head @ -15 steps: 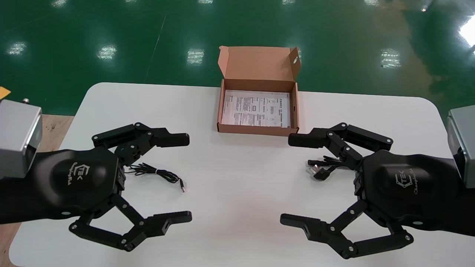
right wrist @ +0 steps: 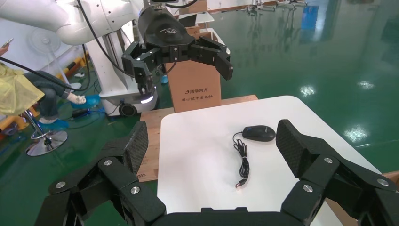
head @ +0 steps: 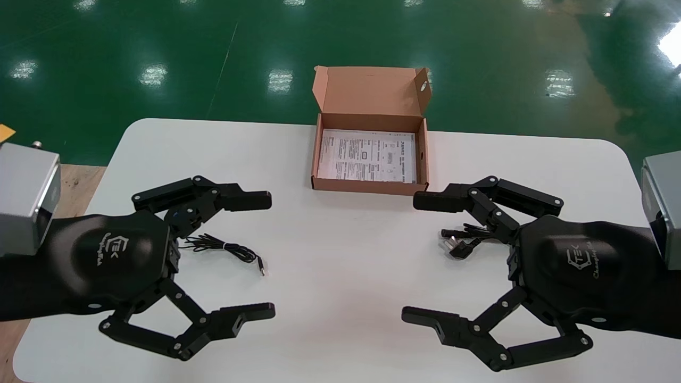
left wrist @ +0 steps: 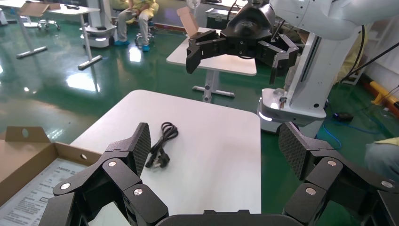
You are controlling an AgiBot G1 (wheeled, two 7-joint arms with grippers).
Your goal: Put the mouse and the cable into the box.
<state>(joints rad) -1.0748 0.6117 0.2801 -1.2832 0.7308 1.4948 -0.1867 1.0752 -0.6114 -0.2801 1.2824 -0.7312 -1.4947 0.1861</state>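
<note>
head view: left gripper (head: 267, 255) and right gripper (head: 412, 258) gaping, empty, nearer than box (head: 367, 186). mouse (right wrist: 259, 133) left of box: likely light, slick; pinch across sides. cable (head: 462, 242) right of box: limp; grab the bundle.

mouse (right wrist: 259, 133): black, corded, flat, under left gripper (head: 270, 255)
cable (left wrist: 161, 144): black, bundled, under right gripper (head: 411, 258)
box (head: 367, 186): brown, lid open, ahead between both grippers

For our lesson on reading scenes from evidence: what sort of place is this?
Probably a robotics lab or factory-style workshop. It has a glossy green poured floor, another white work table beyond this one, and a seated worker in a yellow coat nearby.
</note>
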